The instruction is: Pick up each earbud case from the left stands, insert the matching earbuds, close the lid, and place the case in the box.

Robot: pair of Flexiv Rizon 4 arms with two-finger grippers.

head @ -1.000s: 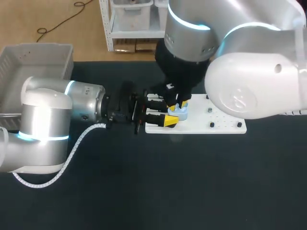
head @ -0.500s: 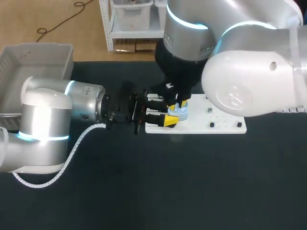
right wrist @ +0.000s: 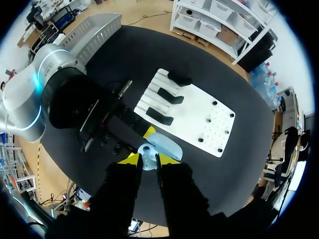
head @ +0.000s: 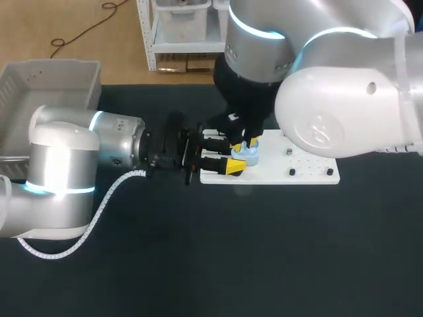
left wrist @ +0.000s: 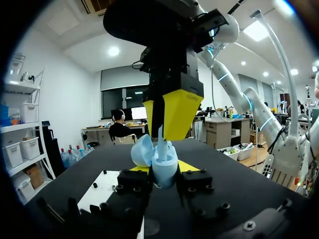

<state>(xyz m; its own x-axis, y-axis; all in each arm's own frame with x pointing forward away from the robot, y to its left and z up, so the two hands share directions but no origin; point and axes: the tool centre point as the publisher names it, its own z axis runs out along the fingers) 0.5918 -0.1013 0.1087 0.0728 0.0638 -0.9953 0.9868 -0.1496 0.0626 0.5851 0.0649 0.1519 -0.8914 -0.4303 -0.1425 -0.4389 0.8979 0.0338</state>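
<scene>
My left tool (left wrist: pixel 163 172) clamps the open case (head: pixel 251 154), centre of the head view above the white board (head: pixel 310 168); my right tool (right wrist: pixel 148 162) pinches an earbud (left wrist: pixel 161 137) into it; light, slick, hard plastic, I judge, so hold the body's sides, sparing the lid hinge.

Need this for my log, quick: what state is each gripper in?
Left gripper: closed on the light blue plastic earbud case, lid open.
Right gripper: closed on a small light blue earbud.
</scene>
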